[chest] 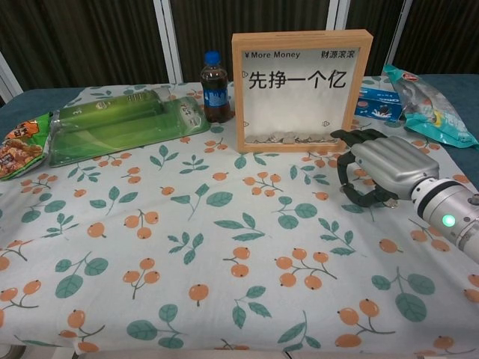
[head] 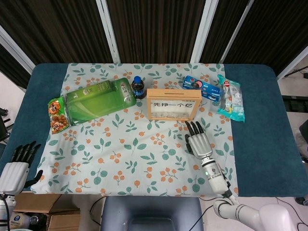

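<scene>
My right hand hovers just above the floral cloth, palm down, thumb and index finger pinched together on a coin. Its fingertips lie just in front of the right lower corner of a wooden framed coin box with Chinese writing and coins at the bottom. My left hand hangs off the table's left front corner, fingers apart, empty; it shows only in the head view.
A small cola bottle stands left of the frame. A green package and a snack bag lie at the left. A blue box and a teal packet lie behind right.
</scene>
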Robot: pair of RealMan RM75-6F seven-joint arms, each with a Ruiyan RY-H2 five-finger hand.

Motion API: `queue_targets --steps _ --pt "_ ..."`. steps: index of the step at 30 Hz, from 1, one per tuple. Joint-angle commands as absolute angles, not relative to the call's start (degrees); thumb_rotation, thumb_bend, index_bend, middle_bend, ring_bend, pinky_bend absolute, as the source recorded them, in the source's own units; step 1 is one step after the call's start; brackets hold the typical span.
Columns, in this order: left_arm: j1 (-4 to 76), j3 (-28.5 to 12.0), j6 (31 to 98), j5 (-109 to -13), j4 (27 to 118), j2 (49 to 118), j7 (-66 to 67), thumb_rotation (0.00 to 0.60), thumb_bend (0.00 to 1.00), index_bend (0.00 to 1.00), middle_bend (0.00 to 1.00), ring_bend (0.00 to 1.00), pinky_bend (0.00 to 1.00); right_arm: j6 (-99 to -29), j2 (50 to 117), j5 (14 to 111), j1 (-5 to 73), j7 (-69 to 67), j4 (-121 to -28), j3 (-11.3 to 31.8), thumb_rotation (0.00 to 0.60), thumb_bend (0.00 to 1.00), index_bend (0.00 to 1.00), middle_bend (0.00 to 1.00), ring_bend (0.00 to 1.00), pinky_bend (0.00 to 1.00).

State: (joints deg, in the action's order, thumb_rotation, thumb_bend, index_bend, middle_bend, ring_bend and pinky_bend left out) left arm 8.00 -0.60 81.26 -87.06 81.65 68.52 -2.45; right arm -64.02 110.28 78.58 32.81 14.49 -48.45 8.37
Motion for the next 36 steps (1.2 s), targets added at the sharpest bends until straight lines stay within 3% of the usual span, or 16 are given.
queue_targets --steps 1,13,23,29,36 --pt "8.0 -0.6 81.2 -87.0 81.5 68.6 -2.5 0.599 0.35 0.0 0.0 0.0 0.0 -63.9 110.3 78.5 32.8 14.6 -48.5 8.4 0.6 0.61 0.67 0.14 0.0 0.0" --pt "7.8 -0.5 81.3 -86.9 81.3 68.6 -2.8 0.598 0.35 0.0 0.0 0.0 0.0 -67.6 108.8 80.1 31.9 13.4 -51.6 8.5 0.6 0.62 0.71 0.14 0.0 0.0" --pt "7.5 -0.5 82.4 -87.6 81.7 68.5 -2.9 0.6 0.35 0.0 0.0 0.0 0.0 -80.9 101.2 86.4 30.0 17.5 -67.9 10.2 0.6 0.65 0.75 0.14 0.0 0.0" --pt "7.3 -0.4 83.3 -88.2 81.9 68.2 -3.3 0.599 0.35 0.0 0.0 0.0 0.0 -86.3 96.6 88.4 31.0 22.6 -79.8 15.6 0.6 0.67 0.76 0.15 0.0 0.0" --pt "7.2 -0.3 83.7 -88.6 82.3 67.6 -4.1 0.596 0.35 0.0 0.0 0.0 0.0 -80.5 94.1 81.2 37.4 30.6 -84.4 25.9 0.6 0.7 0.76 0.15 0.0 0.0"
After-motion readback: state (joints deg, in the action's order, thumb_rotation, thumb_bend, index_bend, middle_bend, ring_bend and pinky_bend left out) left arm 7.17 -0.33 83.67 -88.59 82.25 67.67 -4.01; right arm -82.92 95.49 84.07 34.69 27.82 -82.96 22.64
